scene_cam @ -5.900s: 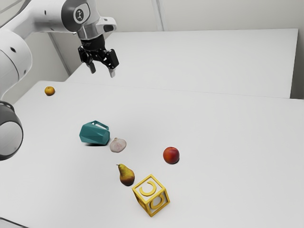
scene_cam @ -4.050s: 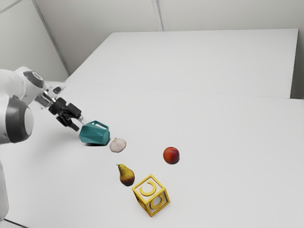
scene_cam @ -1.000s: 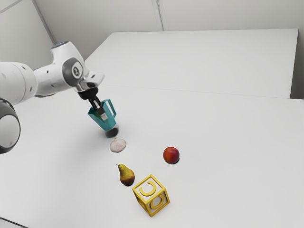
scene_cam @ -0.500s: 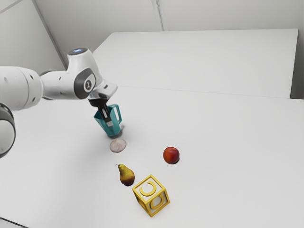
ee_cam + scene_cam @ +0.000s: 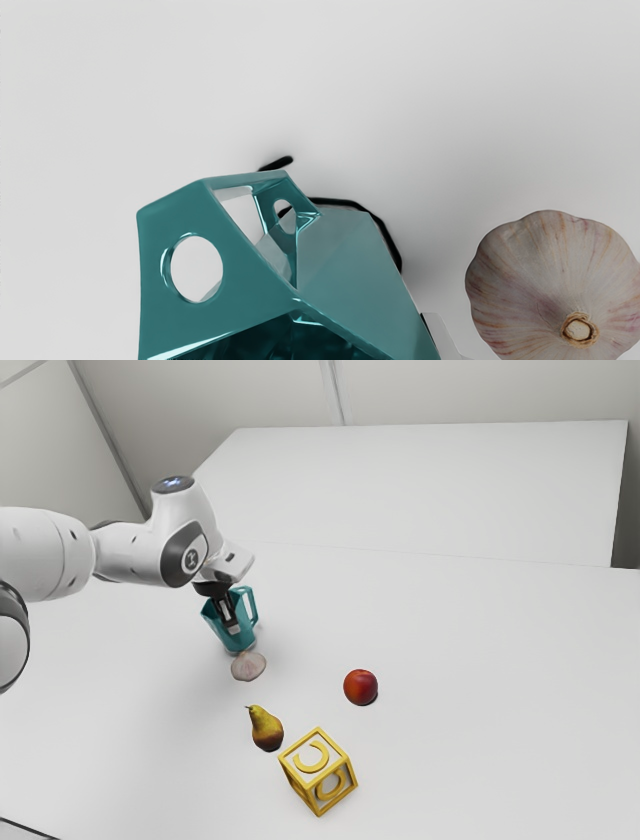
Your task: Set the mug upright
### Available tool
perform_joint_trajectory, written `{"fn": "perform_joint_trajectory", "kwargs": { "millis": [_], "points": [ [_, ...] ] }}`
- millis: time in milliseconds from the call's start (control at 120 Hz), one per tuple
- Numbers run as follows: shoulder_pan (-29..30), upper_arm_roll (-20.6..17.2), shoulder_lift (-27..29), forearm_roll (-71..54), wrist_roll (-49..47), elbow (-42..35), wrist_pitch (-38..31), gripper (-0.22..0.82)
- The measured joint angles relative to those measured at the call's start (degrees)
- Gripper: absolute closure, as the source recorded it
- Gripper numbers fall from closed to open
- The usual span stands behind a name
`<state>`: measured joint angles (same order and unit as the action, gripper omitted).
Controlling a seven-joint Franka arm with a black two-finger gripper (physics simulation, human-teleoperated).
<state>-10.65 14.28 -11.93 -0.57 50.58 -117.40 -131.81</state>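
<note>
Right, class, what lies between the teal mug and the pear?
In the exterior view, the garlic bulb lies between the mug and the pear.

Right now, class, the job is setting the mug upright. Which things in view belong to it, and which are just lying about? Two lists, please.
In the job:
- teal mug
- gripper

Just lying about:
- garlic bulb
- pear
- reddish fruit
- yellow-framed block

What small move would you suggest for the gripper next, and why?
Probably ease the gripper gently down before releasing: it holds the mug mouth up and near upright, but whether the base rests flat on the table is unclear, and garlic sits close by.
</note>
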Motion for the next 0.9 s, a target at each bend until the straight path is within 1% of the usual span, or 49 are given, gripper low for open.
{"fn": "perform_joint_trajectory", "kwargs": {
  "millis": [92,367,517,675,900],
  "points": [
    [-0.1,-0.1,0.0,-0.3,-0.3,-0.1,-0.4,0.73],
    [-0.1,-0.2,0.1,-0.5,-0.8,-0.1,-0.9,0.43],
    [-0.1,-0.2,0.2,-0.5,-0.9,-0.1,-1.0,0.30],
    [0.0,-0.5,1.3,-0.7,-1.1,-0.1,-1.0,0.22],
    [-0.1,-1.0,4.3,-0.7,-1.3,-0.1,-0.6,0.16]
  ]
}}
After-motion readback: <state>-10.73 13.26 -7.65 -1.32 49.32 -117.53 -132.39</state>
